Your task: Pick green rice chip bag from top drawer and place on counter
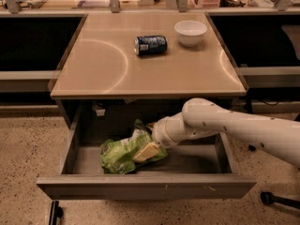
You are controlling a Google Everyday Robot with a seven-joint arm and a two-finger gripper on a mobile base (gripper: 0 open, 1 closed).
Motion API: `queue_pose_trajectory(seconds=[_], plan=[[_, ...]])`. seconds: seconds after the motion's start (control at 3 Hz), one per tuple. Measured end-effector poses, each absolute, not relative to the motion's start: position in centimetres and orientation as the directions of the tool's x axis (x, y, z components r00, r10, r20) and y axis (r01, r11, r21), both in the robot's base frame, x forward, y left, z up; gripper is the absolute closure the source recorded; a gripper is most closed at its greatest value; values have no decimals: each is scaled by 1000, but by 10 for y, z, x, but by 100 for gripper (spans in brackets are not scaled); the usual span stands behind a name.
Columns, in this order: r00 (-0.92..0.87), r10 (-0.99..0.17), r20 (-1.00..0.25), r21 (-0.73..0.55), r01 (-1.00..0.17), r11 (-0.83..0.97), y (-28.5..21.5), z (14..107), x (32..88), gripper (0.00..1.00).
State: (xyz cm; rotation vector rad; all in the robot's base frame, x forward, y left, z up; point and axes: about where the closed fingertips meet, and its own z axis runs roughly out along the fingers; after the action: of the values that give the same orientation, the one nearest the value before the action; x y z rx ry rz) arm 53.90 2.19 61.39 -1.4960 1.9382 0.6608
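Reaching into the open drawer (140,185) from its right side, my arm (234,128) slants down beneath the edge of the desk (93,74). My gripper (146,151) sits low inside, near the middle of the drawer floor. The green chip bag (117,156) lies crumpled on that floor, under the gripper and spreading to the left of it in the view, touching it. A pale tan part of the gripper rests on the bag's right half. I cannot tell whether the gripper is spread or pinching the bag, since the crinkled plastic hides that. The drawer's flat front panel runs just below the gripper. Up on the desk, well above and behind the gripper, a blue soda can (150,45) lies on its side. A white bowl (190,32) stands near it to the right, the two apart.
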Motion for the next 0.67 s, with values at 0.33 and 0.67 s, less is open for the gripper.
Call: queue_pose_trajectory(seconds=[0.33, 0.67], plan=[[-188, -673, -715, 27, -970, 242, 22, 614, 539, 65], [-188, -673, -715, 27, -970, 242, 22, 614, 539, 88]])
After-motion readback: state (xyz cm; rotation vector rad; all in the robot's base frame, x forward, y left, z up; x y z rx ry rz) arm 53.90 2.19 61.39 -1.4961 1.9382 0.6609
